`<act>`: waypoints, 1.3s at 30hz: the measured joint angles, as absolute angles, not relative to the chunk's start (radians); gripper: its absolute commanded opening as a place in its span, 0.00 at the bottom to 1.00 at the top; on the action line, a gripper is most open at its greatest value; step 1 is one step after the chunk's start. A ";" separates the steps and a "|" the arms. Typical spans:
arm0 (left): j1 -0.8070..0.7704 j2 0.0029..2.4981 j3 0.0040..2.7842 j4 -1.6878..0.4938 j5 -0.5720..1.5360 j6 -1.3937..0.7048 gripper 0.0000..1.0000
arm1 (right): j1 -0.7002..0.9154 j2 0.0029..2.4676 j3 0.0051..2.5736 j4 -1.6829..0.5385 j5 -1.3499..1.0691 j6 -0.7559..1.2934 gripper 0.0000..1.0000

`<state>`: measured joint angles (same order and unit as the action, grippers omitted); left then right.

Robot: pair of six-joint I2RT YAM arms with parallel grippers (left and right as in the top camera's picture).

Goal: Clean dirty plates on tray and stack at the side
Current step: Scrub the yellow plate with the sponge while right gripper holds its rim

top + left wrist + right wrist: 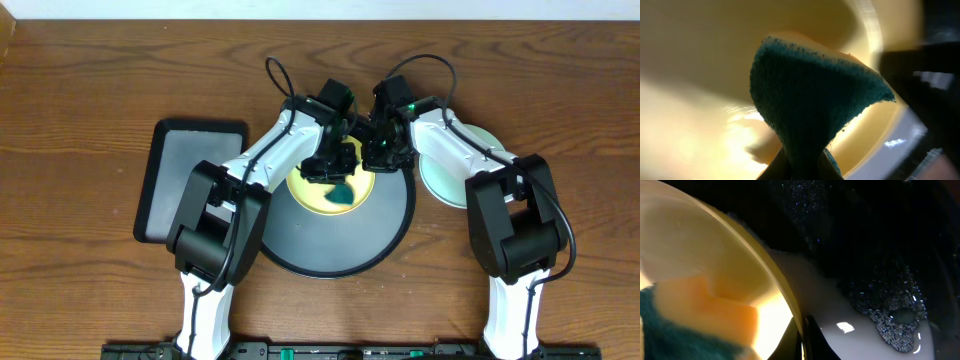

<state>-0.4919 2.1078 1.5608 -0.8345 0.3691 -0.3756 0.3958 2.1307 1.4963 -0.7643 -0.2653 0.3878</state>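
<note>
The pale yellow plate (312,190) lies on the far part of the round black tray (340,250). My left gripper (340,168) is shut on a teal and yellow sponge (342,194) and presses it on that plate. In the left wrist view the sponge (810,100) hangs from the jaws (802,167) against the yellow plate (700,60). My right gripper (378,155) is shut on the plate's right rim. In the right wrist view its fingers (801,340) pinch the rim (765,275). A mint-green plate (445,180) lies on the table right of the tray, partly hidden by the right arm.
A smaller rectangular black tray (185,170) lies on the wooden table to the left. Both arms meet above the far half of the round tray. Cables loop above the wrists (275,75).
</note>
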 measured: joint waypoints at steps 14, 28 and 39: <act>-0.493 2.108 1.561 -0.886 -0.150 -0.535 0.08 | 0.396 2.131 1.496 -0.766 -0.266 0.387 0.01; -0.498 2.108 1.561 -0.867 0.300 -0.322 0.08 | 0.396 2.131 1.496 -0.767 -0.266 0.387 0.01; -0.489 2.108 1.561 -0.778 0.084 -0.288 0.08 | 0.396 2.131 1.496 -0.768 -0.266 0.387 0.01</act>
<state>-0.4889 2.1082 1.5612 -0.7776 0.0845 -0.2878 0.3958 2.1307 1.4960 -0.7681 -0.2661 0.3866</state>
